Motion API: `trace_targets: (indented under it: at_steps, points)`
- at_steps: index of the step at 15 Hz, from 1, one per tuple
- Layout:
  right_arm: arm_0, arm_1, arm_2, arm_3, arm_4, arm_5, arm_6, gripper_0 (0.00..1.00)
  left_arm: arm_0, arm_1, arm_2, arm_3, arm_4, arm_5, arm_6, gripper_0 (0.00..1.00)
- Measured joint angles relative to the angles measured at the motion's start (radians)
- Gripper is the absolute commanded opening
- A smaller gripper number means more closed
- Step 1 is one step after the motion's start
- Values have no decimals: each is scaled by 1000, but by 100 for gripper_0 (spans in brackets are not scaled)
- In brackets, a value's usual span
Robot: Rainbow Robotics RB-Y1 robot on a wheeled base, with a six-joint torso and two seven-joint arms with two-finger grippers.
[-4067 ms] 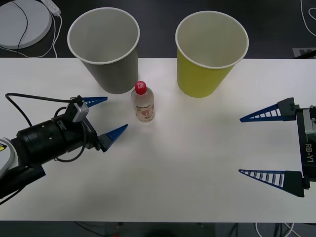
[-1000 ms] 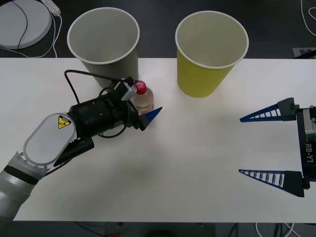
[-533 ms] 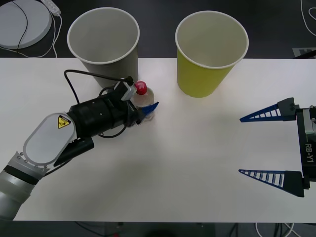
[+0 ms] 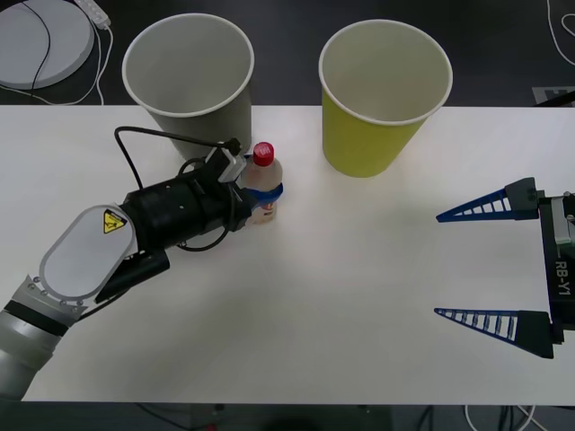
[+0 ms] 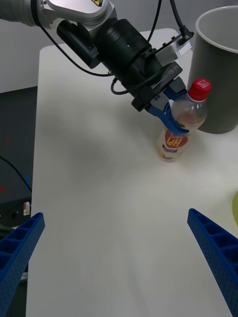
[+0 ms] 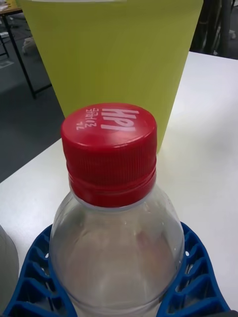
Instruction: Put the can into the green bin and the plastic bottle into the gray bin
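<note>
The plastic bottle [image 4: 263,184], clear with a red cap and a red-and-yellow label, stands just in front of the gray bin [image 4: 190,85]. My left gripper [image 4: 266,192] is shut on the bottle's upper body; blue fingers [image 6: 196,277] wrap both sides of the bottle [image 6: 116,233]. From the right wrist the bottle [image 5: 182,128] leans slightly in the left gripper's [image 5: 173,121] grasp beside the gray bin [image 5: 218,64]. The green bin [image 4: 382,94] stands to the right; it also rises behind the cap [image 6: 114,64]. My right gripper [image 4: 481,265] hangs open at the table's right side. The can is out of view.
The white table [image 4: 359,296] spreads bare between the two arms. A black cable [image 4: 144,144] loops off my left wrist near the gray bin. Behind the table, a round white object [image 4: 40,40] with cords lies on the dark floor.
My left gripper reached in from the left and its fingers closed around the bottle, which now sits slightly shifted and tilted. The right arm has not moved.
</note>
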Motion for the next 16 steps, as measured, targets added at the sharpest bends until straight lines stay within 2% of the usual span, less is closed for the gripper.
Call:
trace_targets:
  at_steps: [7, 16]
  points:
    - [0, 0, 0, 0, 0, 0, 0, 100, 8, 50, -6, -32, 33, -1, 7, 0]
    - [0, 0, 0, 0, 0, 0, 0, 100, 102, 105, 17, -153, 52, 0, 59, 0]
